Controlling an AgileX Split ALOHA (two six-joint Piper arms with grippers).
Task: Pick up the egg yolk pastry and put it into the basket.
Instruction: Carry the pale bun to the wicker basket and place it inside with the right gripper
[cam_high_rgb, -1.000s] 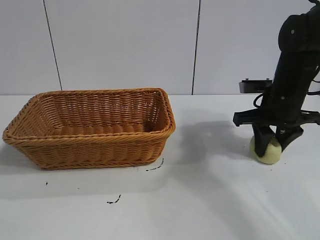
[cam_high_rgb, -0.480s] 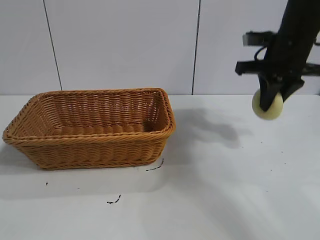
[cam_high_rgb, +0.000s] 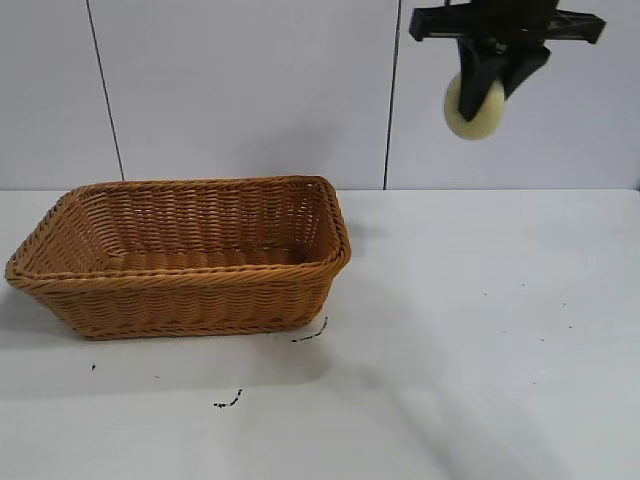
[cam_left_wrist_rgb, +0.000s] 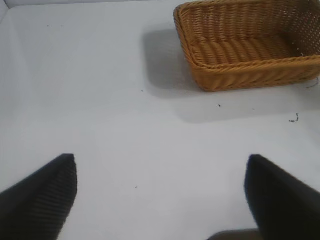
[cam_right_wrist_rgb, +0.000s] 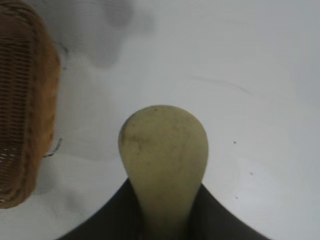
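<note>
The egg yolk pastry (cam_high_rgb: 473, 110), a pale yellow-green puck, hangs high in the air, squeezed between the fingers of my right gripper (cam_high_rgb: 484, 88), which is shut on it. It is to the right of the basket and well above the table. In the right wrist view the pastry (cam_right_wrist_rgb: 162, 155) bulges out beyond the dark fingers. The orange-brown wicker basket (cam_high_rgb: 180, 290) stands on the table at the left and holds nothing; it also shows in the left wrist view (cam_left_wrist_rgb: 240, 75) and the right wrist view (cam_right_wrist_rgb: 25, 100). My left gripper (cam_left_wrist_rgb: 161, 182) is open over bare table, away from the basket.
The white table (cam_high_rgb: 480, 330) carries small dark specks and scuff marks near the basket's front (cam_high_rgb: 228, 402). A white panelled wall (cam_high_rgb: 240, 90) stands behind.
My right gripper has lifted the pastry from the table at the right to high above it, and moved it leftward towards the basket. The basket has not moved.
</note>
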